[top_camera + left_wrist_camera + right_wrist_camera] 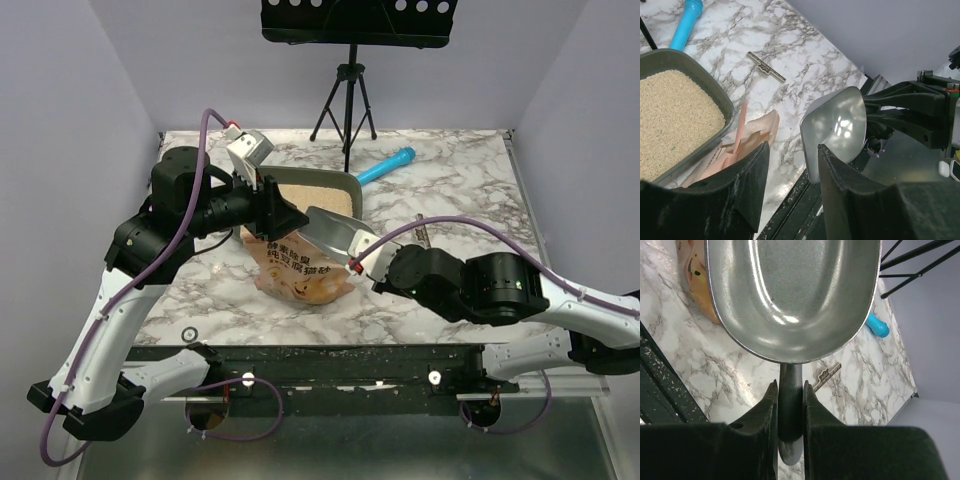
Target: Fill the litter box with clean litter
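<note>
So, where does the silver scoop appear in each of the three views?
Top external: scoop at the centre.
Left wrist: scoop right of centre.
Right wrist: scoop fills the top, handle between the jaws.
Shared landmark: the blue tube, in all three.
</note>
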`<action>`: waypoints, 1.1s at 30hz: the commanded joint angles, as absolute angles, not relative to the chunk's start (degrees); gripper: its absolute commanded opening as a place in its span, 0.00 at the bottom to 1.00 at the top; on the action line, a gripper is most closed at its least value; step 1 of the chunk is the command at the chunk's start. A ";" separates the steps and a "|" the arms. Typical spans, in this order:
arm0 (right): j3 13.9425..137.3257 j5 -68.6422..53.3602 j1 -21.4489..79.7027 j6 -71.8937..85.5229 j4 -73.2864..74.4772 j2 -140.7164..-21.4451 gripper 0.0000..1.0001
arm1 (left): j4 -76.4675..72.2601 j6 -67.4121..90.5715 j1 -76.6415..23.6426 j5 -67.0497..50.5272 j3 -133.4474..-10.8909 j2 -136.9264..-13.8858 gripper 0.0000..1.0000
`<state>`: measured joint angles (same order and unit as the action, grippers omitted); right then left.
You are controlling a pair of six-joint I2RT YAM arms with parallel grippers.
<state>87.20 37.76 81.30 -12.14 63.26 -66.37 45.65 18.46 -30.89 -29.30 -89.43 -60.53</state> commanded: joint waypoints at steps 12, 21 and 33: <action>91.41 41.83 84.20 -17.49 55.29 -69.52 0.00 | 44.03 18.11 -31.20 -34.36 -86.58 -59.15 0.52; 91.93 42.27 84.46 -18.02 54.67 -70.66 0.01 | 41.93 18.28 -31.20 -35.59 -84.29 -58.18 0.41; 83.33 45.52 84.46 -14.59 42.47 -63.29 0.72 | 29.81 18.11 -31.20 -26.03 -75.95 -51.17 0.00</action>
<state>85.67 42.63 84.05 -15.90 51.55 -67.02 38.39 19.59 -30.89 -31.66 -79.26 -56.42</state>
